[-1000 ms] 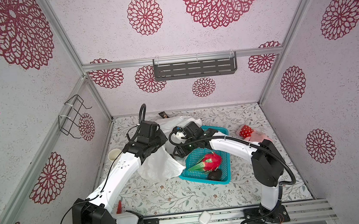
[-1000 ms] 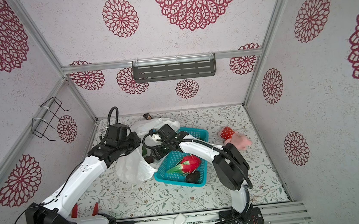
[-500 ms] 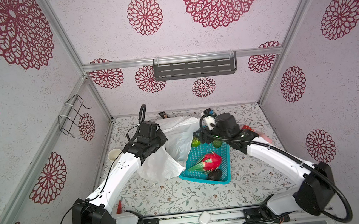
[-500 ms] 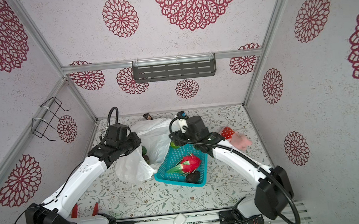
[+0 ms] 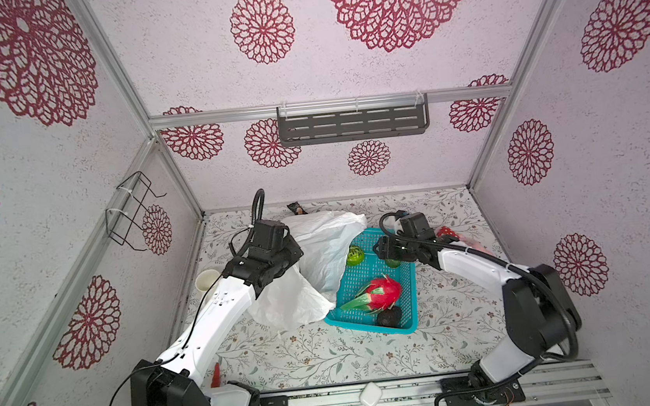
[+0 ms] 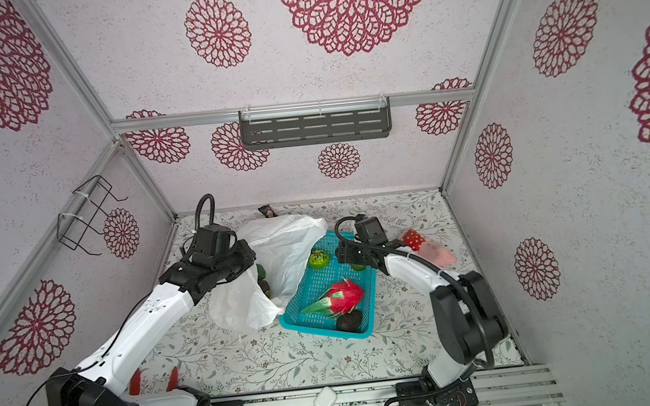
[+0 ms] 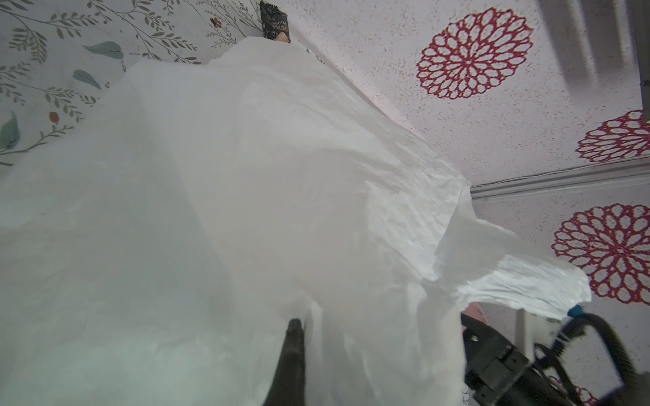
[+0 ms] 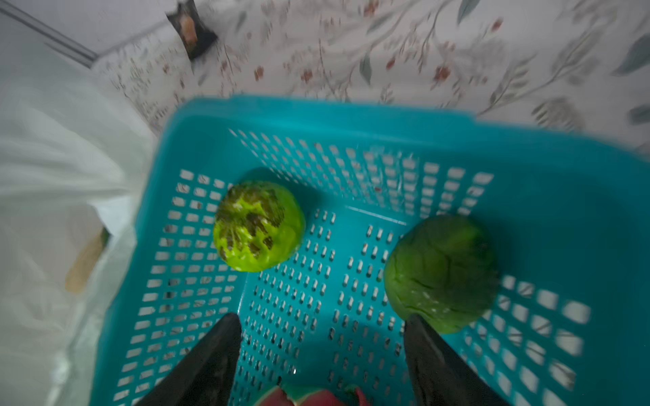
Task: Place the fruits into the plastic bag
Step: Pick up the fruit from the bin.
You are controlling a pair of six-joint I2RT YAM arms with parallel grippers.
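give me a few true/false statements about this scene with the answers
1. The dragon fruit lies in the teal basket. True.
2. The right gripper holds a fruit. False: it is open over the basket, empty.
3. The left gripper is shut on the plastic bag. True.
4. Only one fruit is in the basket. False: a dark avocado, a light green fruit and a dark green fruit lie there too.
5. The plush toy sits in the basket. False: it lies on the table beside it.
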